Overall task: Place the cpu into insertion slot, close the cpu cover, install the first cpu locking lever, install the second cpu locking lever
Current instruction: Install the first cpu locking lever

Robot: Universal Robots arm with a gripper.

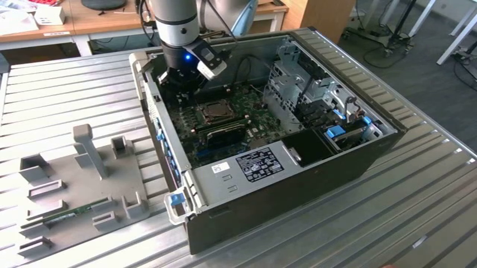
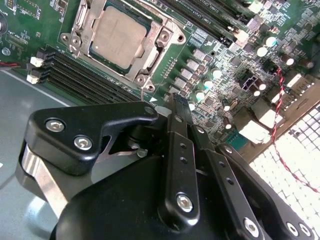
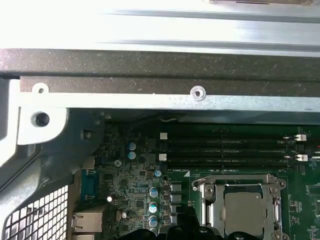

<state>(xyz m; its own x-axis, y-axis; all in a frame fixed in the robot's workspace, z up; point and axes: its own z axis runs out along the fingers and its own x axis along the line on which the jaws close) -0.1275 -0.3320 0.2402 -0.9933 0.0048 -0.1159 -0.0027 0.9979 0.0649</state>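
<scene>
My claw (image 2: 175, 107), clenched on nothing, hangs inside the open computer case (image 1: 298, 167) on the desk (image 1: 417, 184), its tip over the green motherboard (image 2: 215, 55). Just beyond that tip, the cpu (image 2: 120, 36) sits in the insertion slot (image 1: 201, 114), with the cpu cover (image 2: 141, 64) lying flat around it. Black memory slots (image 2: 85, 82) run beside the socket, on the claw's side. I cannot tell whether the tip touches the board.
</scene>
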